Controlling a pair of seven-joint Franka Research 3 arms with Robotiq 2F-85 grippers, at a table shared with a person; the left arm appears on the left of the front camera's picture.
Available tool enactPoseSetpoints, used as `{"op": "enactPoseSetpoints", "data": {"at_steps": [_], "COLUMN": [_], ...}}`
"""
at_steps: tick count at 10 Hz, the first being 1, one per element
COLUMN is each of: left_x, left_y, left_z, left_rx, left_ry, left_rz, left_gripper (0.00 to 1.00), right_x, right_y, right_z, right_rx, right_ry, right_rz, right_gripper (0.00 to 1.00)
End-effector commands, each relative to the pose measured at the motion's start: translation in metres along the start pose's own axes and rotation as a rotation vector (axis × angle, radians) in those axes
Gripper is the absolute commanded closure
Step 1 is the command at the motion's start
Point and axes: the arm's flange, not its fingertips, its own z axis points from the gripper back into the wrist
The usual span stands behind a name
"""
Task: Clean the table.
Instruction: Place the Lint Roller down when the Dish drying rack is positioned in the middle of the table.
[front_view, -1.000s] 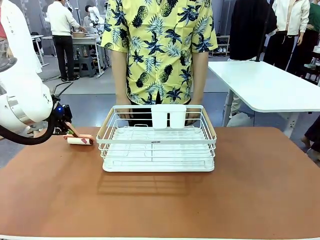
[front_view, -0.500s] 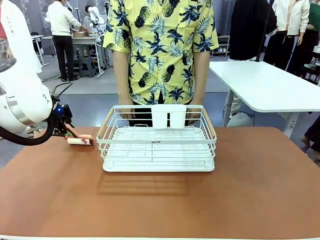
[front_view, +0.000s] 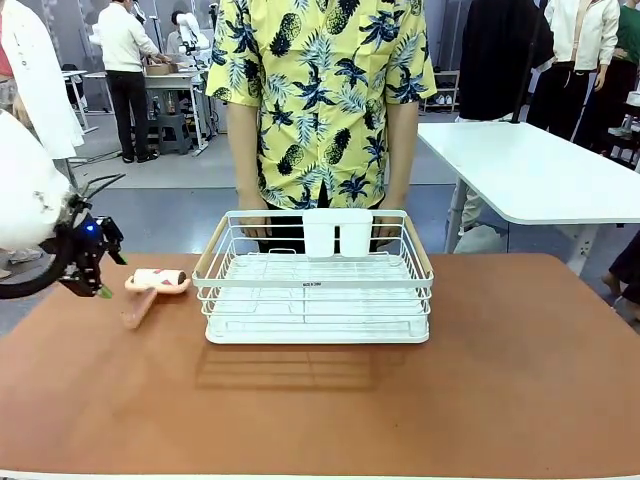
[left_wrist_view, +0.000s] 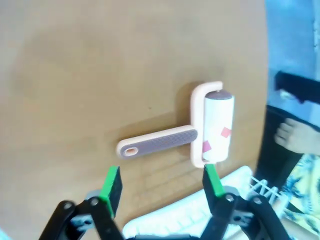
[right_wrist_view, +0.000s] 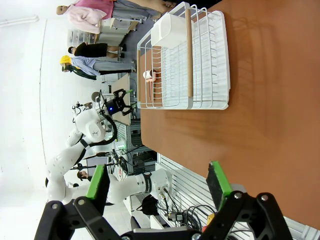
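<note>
On table (front_view: 420, 400), lint roller (front_view: 157, 284) lying flat beside dish rack (front_view: 315, 290), handle toward left gripper (left_wrist_view: 160, 182), which is hovering above it, jaws spread, nothing held. Right gripper (right_wrist_view: 157, 187) idling wide over near edge.

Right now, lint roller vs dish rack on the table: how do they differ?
Size: the lint roller is small; the dish rack is far larger.
Look: the lint roller is pink with a white roll; the dish rack is white wire with wooden handles.
Place: the lint roller lies flat near the table's left edge, beside the open left gripper; the dish rack stands mid-table in front of the person.
Shared: both rest on the table, ungripped.
</note>
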Motion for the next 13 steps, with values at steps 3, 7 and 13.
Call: {"op": "enactPoseSetpoints", "data": {"at_steps": [3,7,13], "left_x": [-0.029,-0.034,-0.034], "left_y": [-0.015,-0.013,-0.013], "left_z": [0.099,0.112,0.112], "left_rx": [0.211,0.211,0.211], "left_ry": [-0.032,-0.025,-0.025], "left_rz": [-0.025,-0.049,-0.049], "left_gripper": [0.0,0.0,0.0], "right_x": [-0.001,-0.001,-0.001], "right_y": [0.002,0.002,0.002], "right_z": [0.002,0.002,0.002], "right_rx": [0.007,0.007,0.007], "right_ry": [0.002,0.002,0.002], "right_rz": [0.013,0.013,0.013], "right_gripper": [0.0,0.0,0.0]}}
